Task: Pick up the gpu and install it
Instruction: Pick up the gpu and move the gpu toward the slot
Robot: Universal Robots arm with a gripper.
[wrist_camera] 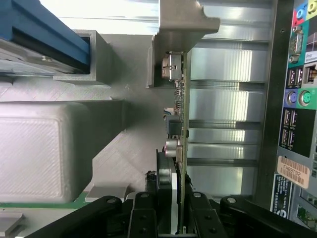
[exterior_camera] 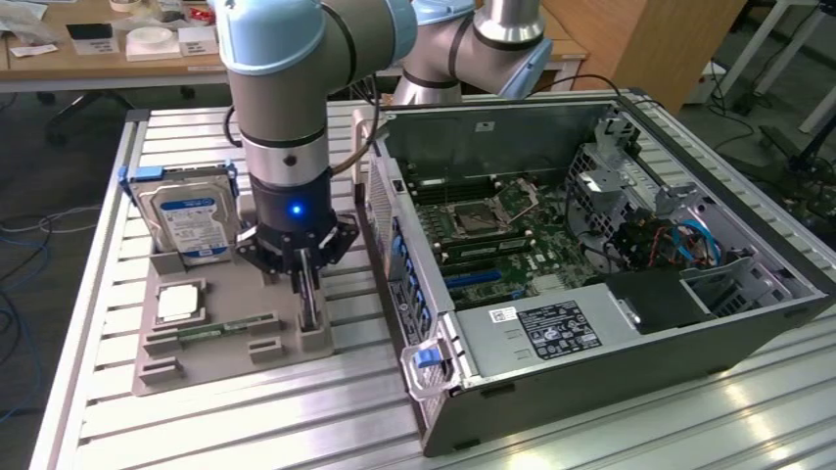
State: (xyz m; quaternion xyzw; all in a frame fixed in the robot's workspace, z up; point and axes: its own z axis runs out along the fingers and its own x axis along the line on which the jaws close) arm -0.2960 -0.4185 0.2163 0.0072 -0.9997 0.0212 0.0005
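The arm is seen reaching straight down over the grey holder tray (exterior_camera: pixel 196 370) on the slatted table (exterior_camera: pixel 261 431), on the exterior view's left. The gripper (exterior_camera: pixel 304 289) is planted at the tray's edge nearest the open computer case (exterior_camera: pixel 731 323). The gpu (exterior_camera: pixel 311 318) is found right there, standing on edge in its slot in the tray, dark and blade-like beneath the fingers.

From the wrist, the gpu (wrist_camera: pixel 181 124) is shown edge-on, and the gripper (wrist_camera: pixel 179 203) is set astride it. 1 black finger is pressed to each face, so the claw is narrowed down and closed on the card. The card's far end, with its metal bracket (wrist_camera: pixel 171 67), is lodged against an upright grey post of the tray (wrist_camera: pixel 129 144).

Further along the tray, away from the case, the hard drive (exterior_camera: pixel 194 220) is stood upright in its own slot, and a narrow green memory stick (exterior_camera: pixel 215 333) is stood on its long edge near the front. The case is lying on its side with the motherboard (exterior_camera: pixel 496 225) exposed, and its rear port panel (wrist_camera: pixel 297 99) is caught just beside the card.
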